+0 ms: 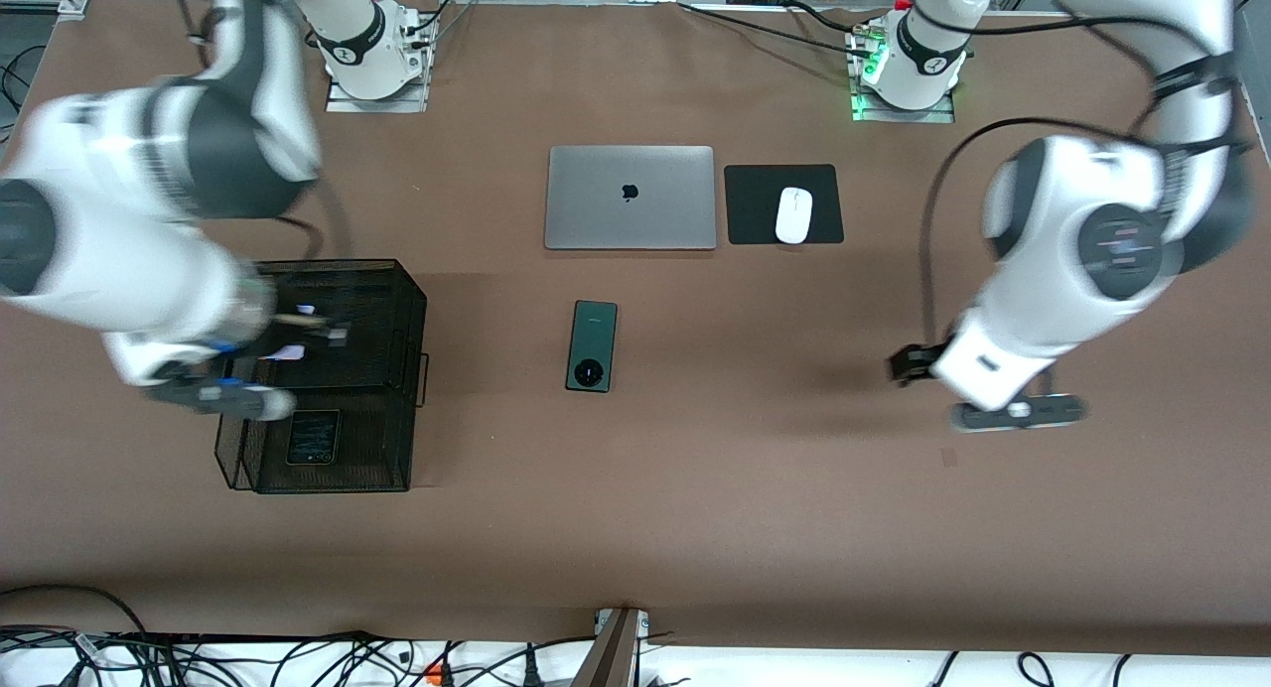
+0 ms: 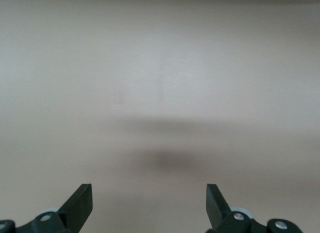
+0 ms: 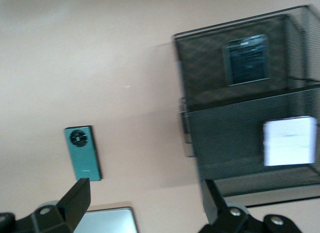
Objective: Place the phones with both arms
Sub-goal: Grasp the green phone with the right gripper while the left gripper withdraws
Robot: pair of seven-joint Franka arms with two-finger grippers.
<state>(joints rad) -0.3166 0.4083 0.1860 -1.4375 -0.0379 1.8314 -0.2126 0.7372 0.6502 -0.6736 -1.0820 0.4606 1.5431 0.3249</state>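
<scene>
The dark green phone (image 1: pixel 592 345) lies flat on the bare table, nearer the front camera than the laptop; it also shows in the right wrist view (image 3: pixel 83 152). The black phone (image 1: pixel 313 437) lies in the black mesh basket's (image 1: pixel 412 369) compartment nearer the front camera, also seen in the right wrist view (image 3: pixel 246 59). The pale lilac phone (image 3: pixel 290 141) lies in the basket's other compartment, mostly hidden under my right hand in the front view (image 1: pixel 290 351). My right gripper (image 1: pixel 316 328) (image 3: pixel 145 195) is open and empty above the basket. My left gripper (image 1: pixel 909 362) (image 2: pixel 150 198) is open and empty over bare table at the left arm's end.
A shut silver laptop (image 1: pixel 631 198) lies mid-table toward the robots' bases, with a white mouse (image 1: pixel 793 214) on a black pad (image 1: pixel 755 206) beside it. The laptop's corner (image 3: pixel 107 220) shows in the right wrist view. Bare table surrounds the green phone.
</scene>
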